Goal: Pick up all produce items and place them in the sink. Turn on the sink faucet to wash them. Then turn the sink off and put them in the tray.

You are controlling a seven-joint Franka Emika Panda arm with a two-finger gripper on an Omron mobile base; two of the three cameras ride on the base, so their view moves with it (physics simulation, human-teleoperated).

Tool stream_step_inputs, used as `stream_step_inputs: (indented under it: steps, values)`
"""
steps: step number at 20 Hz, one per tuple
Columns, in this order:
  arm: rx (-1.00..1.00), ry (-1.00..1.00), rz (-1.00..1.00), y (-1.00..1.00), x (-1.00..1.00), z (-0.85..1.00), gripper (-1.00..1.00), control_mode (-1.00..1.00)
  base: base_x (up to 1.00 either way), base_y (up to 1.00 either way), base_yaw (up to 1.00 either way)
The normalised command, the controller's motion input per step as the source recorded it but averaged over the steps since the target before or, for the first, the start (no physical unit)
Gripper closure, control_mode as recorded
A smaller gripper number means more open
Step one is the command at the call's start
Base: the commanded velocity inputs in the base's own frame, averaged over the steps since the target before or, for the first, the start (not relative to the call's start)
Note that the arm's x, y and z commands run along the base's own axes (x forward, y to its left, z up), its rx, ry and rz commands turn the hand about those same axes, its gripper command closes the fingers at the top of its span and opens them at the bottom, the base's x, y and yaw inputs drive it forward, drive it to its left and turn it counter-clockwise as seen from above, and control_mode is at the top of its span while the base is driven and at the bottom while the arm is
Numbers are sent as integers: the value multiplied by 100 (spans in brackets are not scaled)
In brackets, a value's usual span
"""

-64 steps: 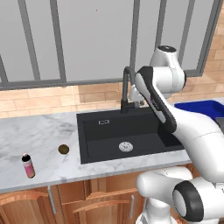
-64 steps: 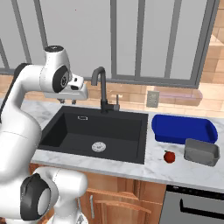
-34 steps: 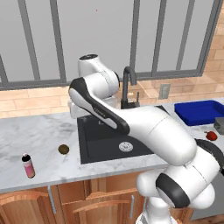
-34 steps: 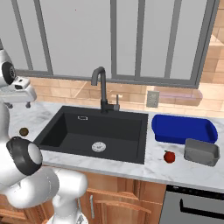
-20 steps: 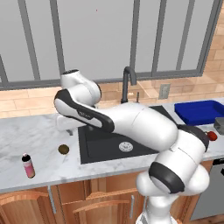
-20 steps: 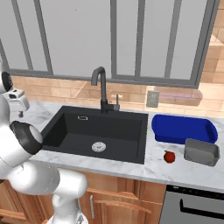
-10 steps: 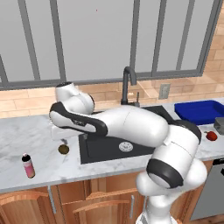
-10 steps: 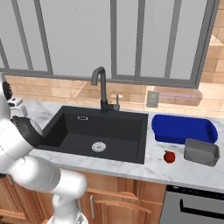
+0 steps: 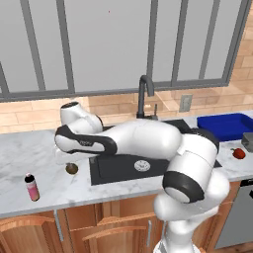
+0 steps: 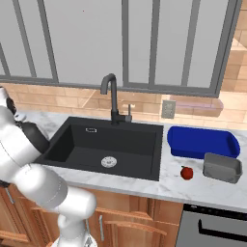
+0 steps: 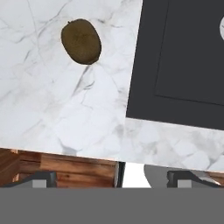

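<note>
A dull brownish-olive ball (image 9: 72, 169) lies on the marble counter just left of the black sink (image 9: 118, 167). My gripper (image 9: 67, 159) hangs near it, jaws open and empty. In the hand view the same ball (image 11: 81, 41) sits at the upper left, ahead of my gripper (image 11: 113, 177), whose fingertips (image 11: 40, 176) stand wide apart, with the sink (image 11: 183, 57) on the right. A red ball (image 10: 186, 172) rests on the counter right of the sink (image 10: 87, 145), in front of the blue tray (image 10: 202, 142). The black gooseneck faucet (image 10: 112, 96) rises behind the basin.
A small pink bottle (image 9: 32, 187) with a black cap stands near the counter's front edge, left of the brown ball. A grey container (image 10: 222, 167) sits beside the red ball, in front of the tray. The counter's front edge runs close under my hand (image 11: 61, 151).
The arm has swung from the faucet area leftward across the sink and come down near the brownish ball on the left counter. The jaws have stayed open.
</note>
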Motion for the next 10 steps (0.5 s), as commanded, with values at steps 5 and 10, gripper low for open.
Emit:
stream_step_inputs:
  steps: [5, 10]
  values:
    - [0, 0, 0, 15, 35, -31, -100, -100, 0, 0, 0]
    - [0, 0, 0, 16, 31, -26, -100, -100, 0, 0, 0]
